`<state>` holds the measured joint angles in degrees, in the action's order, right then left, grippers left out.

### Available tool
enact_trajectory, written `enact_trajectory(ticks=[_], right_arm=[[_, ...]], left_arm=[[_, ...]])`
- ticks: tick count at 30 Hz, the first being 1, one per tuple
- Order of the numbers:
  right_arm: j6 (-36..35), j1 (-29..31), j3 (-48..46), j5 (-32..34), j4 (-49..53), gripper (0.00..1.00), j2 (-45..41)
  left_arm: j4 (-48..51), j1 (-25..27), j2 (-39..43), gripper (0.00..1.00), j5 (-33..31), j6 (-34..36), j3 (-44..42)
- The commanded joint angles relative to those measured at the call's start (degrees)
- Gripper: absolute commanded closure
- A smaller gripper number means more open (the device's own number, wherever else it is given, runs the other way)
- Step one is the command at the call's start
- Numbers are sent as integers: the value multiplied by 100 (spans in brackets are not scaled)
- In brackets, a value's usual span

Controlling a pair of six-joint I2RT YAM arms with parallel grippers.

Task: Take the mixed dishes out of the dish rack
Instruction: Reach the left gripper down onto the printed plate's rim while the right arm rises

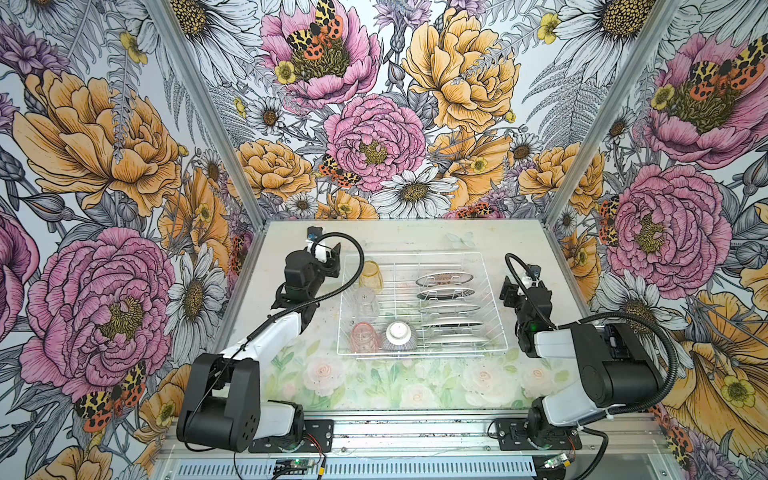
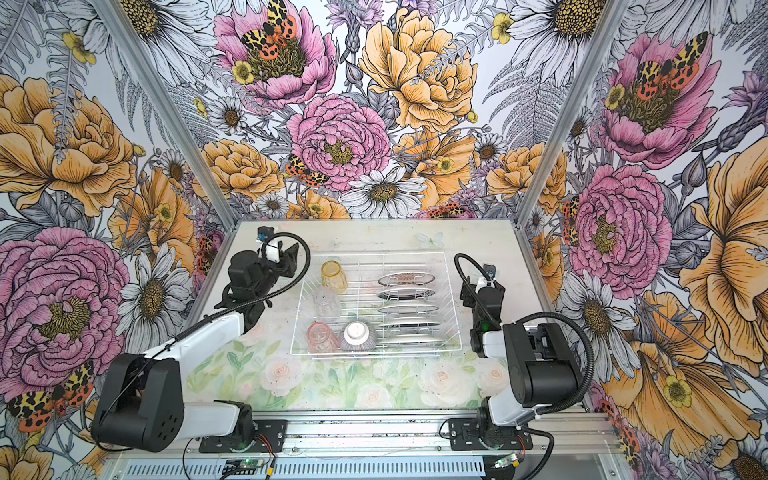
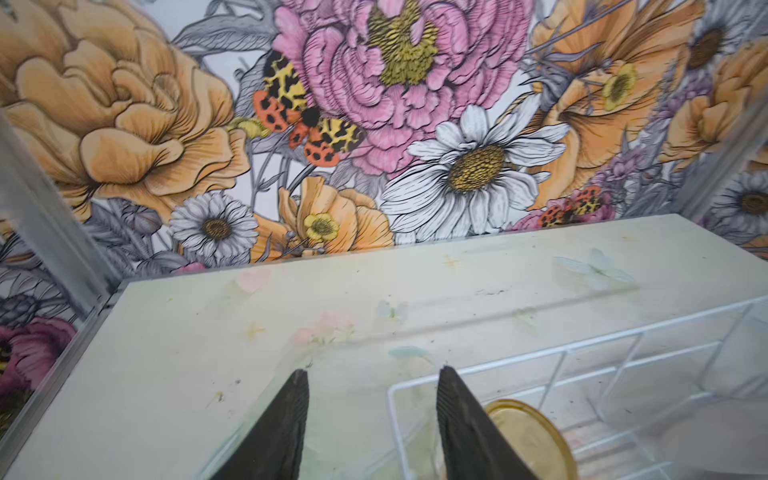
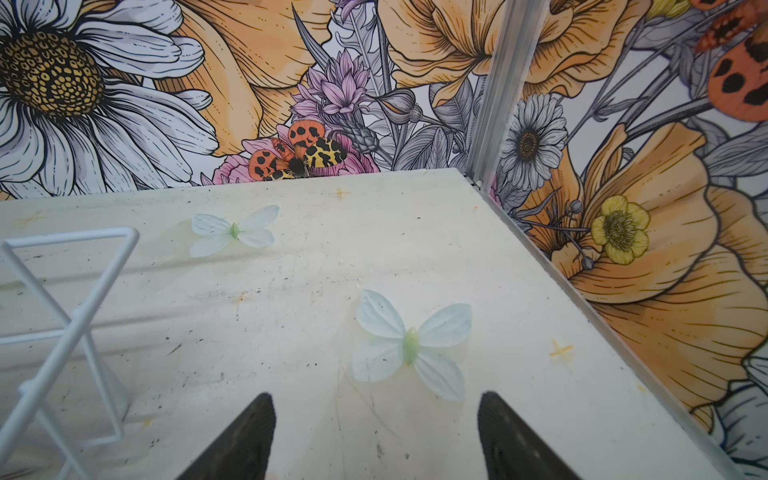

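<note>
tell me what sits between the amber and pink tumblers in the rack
The clear tumbler stands between the amber tumbler and the pink tumbler, seen in both top views.

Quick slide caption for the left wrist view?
Open left gripper at the rack's far corner, amber tumbler right beside it.
</note>
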<state>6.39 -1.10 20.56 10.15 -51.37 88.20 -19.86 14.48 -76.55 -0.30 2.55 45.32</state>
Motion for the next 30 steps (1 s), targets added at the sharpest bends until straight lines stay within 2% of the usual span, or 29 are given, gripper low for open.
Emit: enact_trajectory(ticks=[1,4,8,10,15,17,23,30], right_arm=[[100,-115,293,-226,533,27,-266],[-36,-127,611,-616,1332,34,-602],[-70,-135,1110,-851,2711,37,-1586],[36,-115,1621,-1048,3837,37,-2107],[400,138,3141,-1491,6386,38,-2525],[433,374,3371,-1528,6813,38,-2701],[663,633,3733,-1666,7528,42,-2816],[772,781,4056,-1817,8018,46,-2576]], left_arm=[[1528,848,-261,51,-805,170,729],[2212,1212,-676,54,-553,208,1636],[2509,1510,-971,54,-164,422,2345],[2719,1644,-1106,53,128,639,2665],[3548,1928,-1473,54,777,1037,3430],[3675,2063,-1537,55,1020,1307,3492],[4370,2483,-1902,57,1017,2057,3939],[5192,2968,-2417,60,475,2874,4630]])
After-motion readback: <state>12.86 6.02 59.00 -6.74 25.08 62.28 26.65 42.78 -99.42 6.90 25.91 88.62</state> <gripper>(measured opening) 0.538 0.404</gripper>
